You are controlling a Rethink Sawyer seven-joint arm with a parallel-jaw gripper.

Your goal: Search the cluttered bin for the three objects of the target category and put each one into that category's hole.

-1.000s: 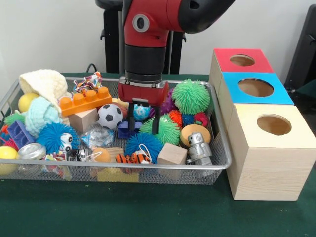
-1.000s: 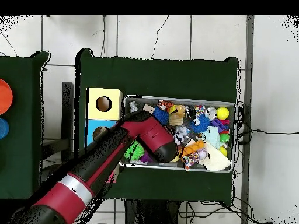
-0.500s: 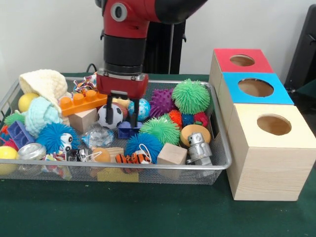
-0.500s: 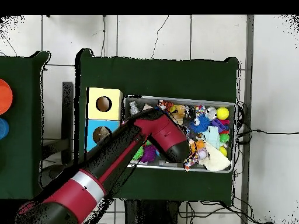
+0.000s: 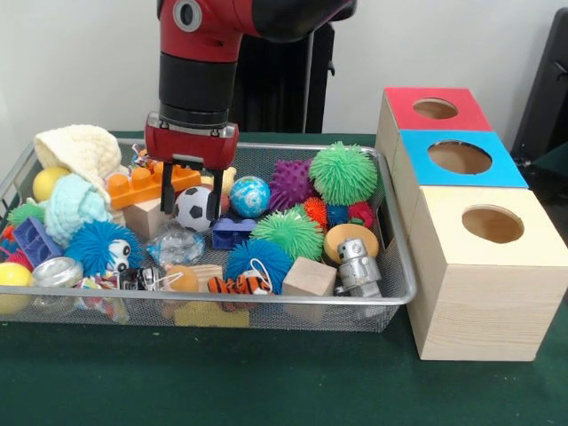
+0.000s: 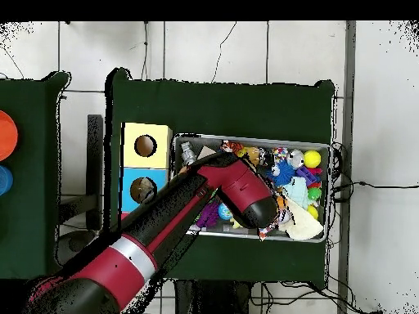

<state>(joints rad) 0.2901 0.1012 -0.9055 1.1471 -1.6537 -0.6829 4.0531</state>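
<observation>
1. Covering the bench (image 5: 266,390) is a dark green cloth.
2. Wire-mesh bin (image 5: 395,266), crowded with toys, sits just beside three boxes with holes: red (image 5: 435,108), blue (image 5: 460,158) and plain wood (image 5: 493,224).
3. Red and black arm (image 6: 164,229) reaches down over the bin's left half in the front view.
4. Pincer (image 5: 190,191), fingers spread, straddles the soccer ball (image 5: 197,209), which lies beside the orange brick (image 5: 151,182).

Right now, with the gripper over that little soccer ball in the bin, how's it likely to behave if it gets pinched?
The soccer ball is round, so it may roll or squirt sideways. Neighbours like the wooden block probably limit that.
</observation>
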